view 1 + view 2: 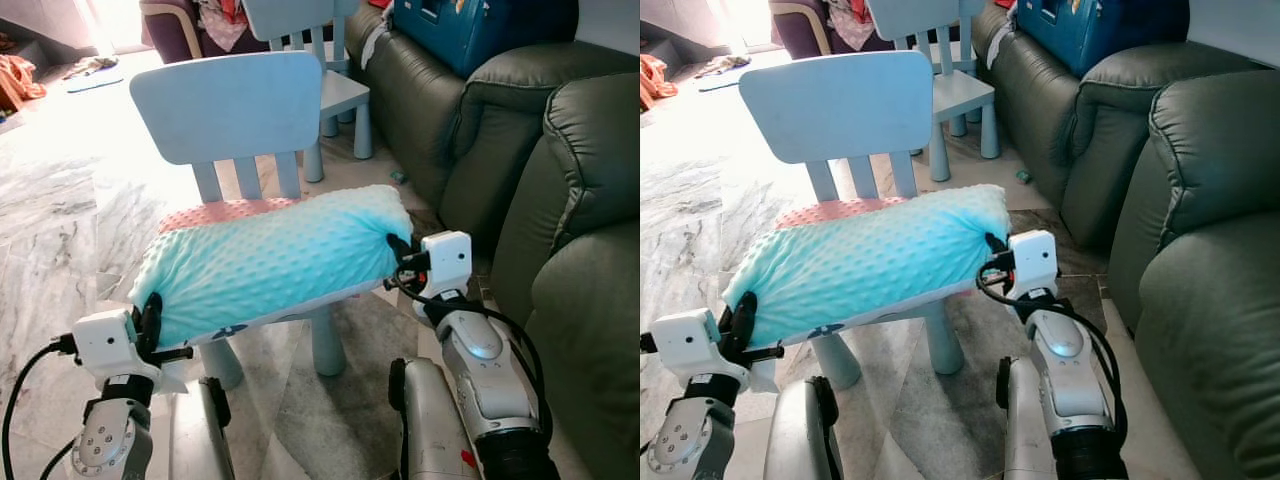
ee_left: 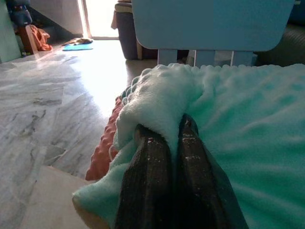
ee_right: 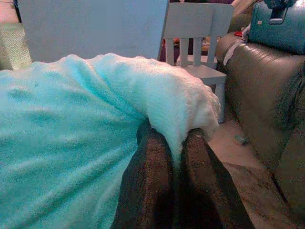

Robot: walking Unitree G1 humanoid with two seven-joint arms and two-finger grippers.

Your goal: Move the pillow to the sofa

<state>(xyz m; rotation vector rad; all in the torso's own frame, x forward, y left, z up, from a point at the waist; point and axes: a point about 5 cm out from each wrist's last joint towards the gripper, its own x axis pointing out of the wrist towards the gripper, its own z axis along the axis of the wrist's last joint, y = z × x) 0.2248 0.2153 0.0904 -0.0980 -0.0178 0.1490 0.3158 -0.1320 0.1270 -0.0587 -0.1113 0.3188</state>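
1. The long turquoise pillow of dotted plush (image 1: 275, 262) is held up above the seat of a small pale-blue wooden chair (image 1: 225, 105), one end at the seat's left edge and the other reaching past its right edge. A pink dotted cushion (image 1: 215, 212) peeks out from under it at the back of the seat.
2. The left gripper (image 1: 150, 322) has its two black fingers (image 2: 145, 176) pinched closed on a fold of plush at the pillow's left end.
3. The right gripper (image 1: 402, 262) does the same at the right end, its fingers (image 3: 150, 179) squeezed onto a bunched corner of the fabric.
4. So the grasp looks done on both sides, and I would judge the carry has begun: the pillow hangs between the grippers, off the seat.
5. The dark green leather sofa (image 1: 575, 180) stands just to the right of the chair, its arm and seat cushions well within a turn.
6. The next move probably calls for lifting both ends further together, level, high enough to clear the chair's backrest, then swinging right over the sofa cushion before letting go.
7. Only thin folds are held, so a slip is possible.
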